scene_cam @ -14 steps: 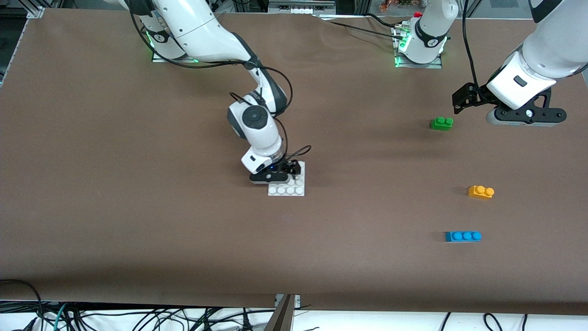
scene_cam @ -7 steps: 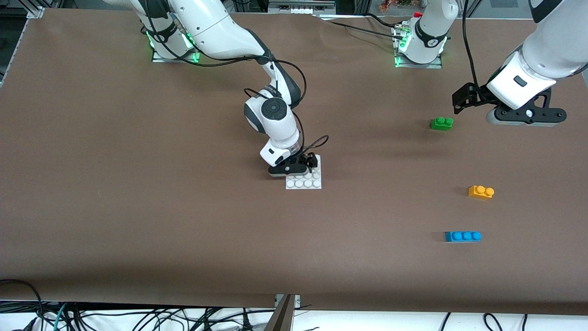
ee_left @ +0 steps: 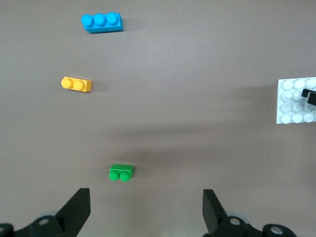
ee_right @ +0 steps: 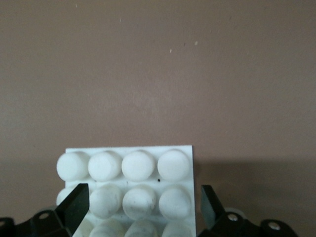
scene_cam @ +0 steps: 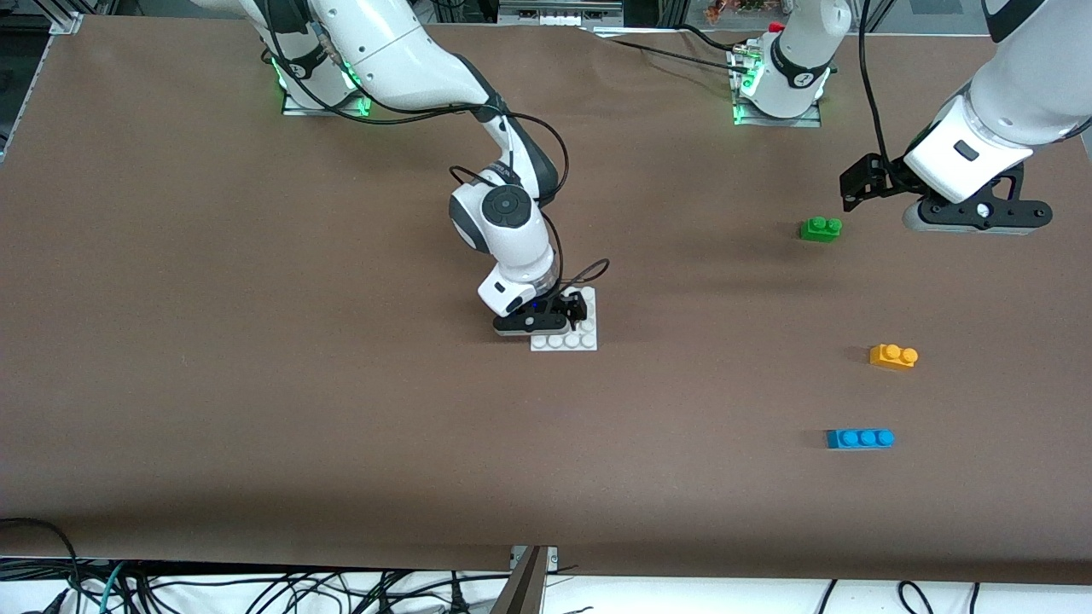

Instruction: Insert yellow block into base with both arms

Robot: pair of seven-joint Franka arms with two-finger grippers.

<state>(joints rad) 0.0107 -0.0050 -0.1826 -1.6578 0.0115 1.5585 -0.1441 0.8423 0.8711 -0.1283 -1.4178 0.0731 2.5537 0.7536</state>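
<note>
Three bricks lie on the worktop (scene_cam: 256, 384): one yellow block (scene_cam: 893, 356), one green (scene_cam: 820, 228), one blue (scene_cam: 860, 438). One white base (scene_cam: 576, 341). Two arms, each with one hand.

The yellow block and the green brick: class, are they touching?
Apart. The front view shows bare table between the yellow block and the green brick; the left wrist view shows the gap too.

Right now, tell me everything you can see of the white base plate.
The white base plate is a flat square of glossy plastic with rows of round studs, lying flat on the brown table mid-table. The right gripper is down over it, open fingers straddling three of its stud columns, and hides its farther rows from the front camera. Whether the fingers touch it cannot be told. No brick sits on it.
</note>
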